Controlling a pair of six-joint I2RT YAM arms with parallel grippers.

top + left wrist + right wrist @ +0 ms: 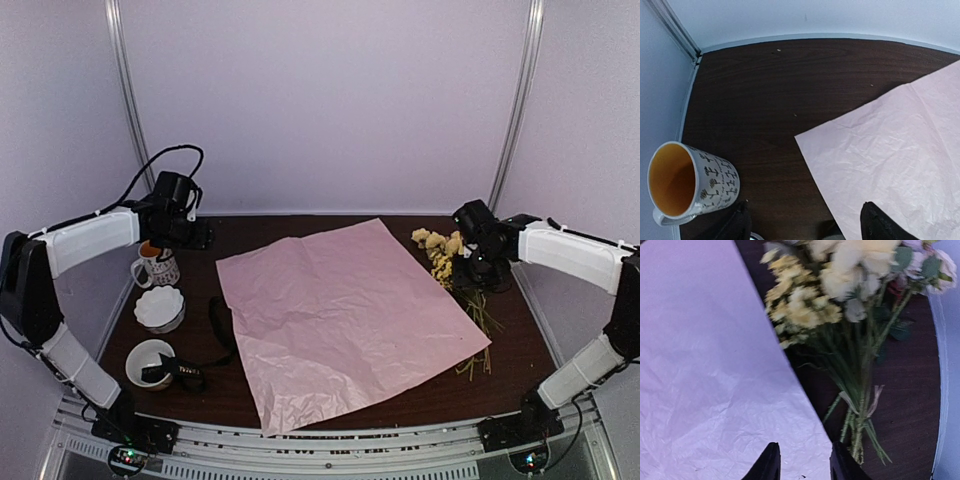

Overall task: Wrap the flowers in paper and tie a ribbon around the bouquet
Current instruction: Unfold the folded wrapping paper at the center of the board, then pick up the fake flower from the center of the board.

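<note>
The crinkled lilac paper (350,320) lies flat in the middle of the table. The flowers (440,255), pale yellow and cream, lie just off its right edge, with their green stems (480,320) pointing toward the near side. My right gripper (472,268) hovers over the flowers. In the right wrist view it (805,462) is open and straddles the paper's (715,365) edge, with the stems (860,405) just to its right. My left gripper (200,235) is at the back left, open and empty (807,225) beside the paper's corner (890,150). The black ribbon (215,330) lies left of the paper.
A patterned mug (157,266) (690,182) stands at the left, close to my left gripper. In front of it is a fluted white bowl (160,308), and a round white bowl (150,362) holds one end of the ribbon. Enclosure walls ring the table.
</note>
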